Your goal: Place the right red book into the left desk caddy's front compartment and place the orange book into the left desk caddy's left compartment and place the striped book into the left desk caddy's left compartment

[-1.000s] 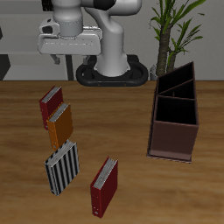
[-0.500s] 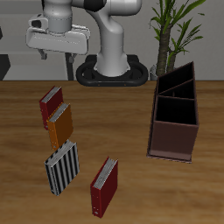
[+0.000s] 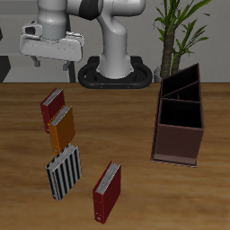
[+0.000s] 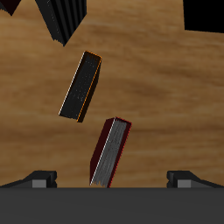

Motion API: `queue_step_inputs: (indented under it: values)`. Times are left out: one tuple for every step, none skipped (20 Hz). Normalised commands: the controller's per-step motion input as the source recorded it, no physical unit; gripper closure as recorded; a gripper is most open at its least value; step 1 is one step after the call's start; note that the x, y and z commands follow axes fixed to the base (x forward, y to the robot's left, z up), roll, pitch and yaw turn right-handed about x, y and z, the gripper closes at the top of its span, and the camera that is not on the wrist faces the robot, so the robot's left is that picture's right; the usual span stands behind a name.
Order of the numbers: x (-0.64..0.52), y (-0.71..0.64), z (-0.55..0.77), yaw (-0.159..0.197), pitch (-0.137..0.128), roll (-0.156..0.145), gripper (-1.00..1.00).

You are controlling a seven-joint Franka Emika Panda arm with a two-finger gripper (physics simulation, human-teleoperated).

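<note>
The right red book (image 3: 52, 106), dark maroon with white page edges, stands upright far back on the table. It also shows in the wrist view (image 4: 109, 153), straight below the hand. The orange book (image 3: 61, 128) (image 4: 80, 85) lies just in front of it. Nearer the front edge is the striped book (image 3: 65, 171) (image 4: 61, 17). The left desk caddy (image 3: 180, 117), a long reddish-brown box with black-lined compartments, stands across the table. My gripper (image 3: 52, 63) (image 4: 112, 179) hangs open high above the right red book and holds nothing.
A brighter crimson book (image 3: 108, 190) lies near the front edge, beside the striped book. A potted plant (image 3: 180, 27) stands behind the caddy, and the robot base (image 3: 115, 72) sits at the back.
My gripper has swung sideways, away from the caddy, from near the base to above the right red book. It stays open and the books have not moved.
</note>
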Motion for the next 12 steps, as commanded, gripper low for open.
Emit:
queue_step_inputs:
  values:
    - [0.14,-0.17,-0.36,0.000,-0.030,0.011,-1.00]
    - [0.09,-0.09,-0.36,-0.033,0.070,0.008,-1.00]
    - [0.12,-0.05,-0.22,-0.019,0.001,0.035,-1.00]
    - [0.05,0.10,-0.36,0.048,-0.022,0.075,-1.00]
    - [0.06,-0.05,-0.41,-0.041,0.050,-0.002,-1.00]
    - [0.04,0.10,-0.21,0.004,0.018,0.023,-1.00]
    - [0.19,-0.18,-0.53,-0.032,0.005,0.039,-1.00]
    - [0.09,0.06,-0.31,-0.002,-0.007,0.079,-1.00]
    - [0.00,0.00,0.00,0.000,0.000,0.000,-1.00]
    - [0.04,-0.04,-0.11,0.009,-0.001,-0.024,-1.00]
    - [0.14,-0.19,-0.19,-0.062,0.005,-0.003,-1.00]
    - [0.04,-0.18,-0.24,0.060,-0.029,0.025,-1.00]
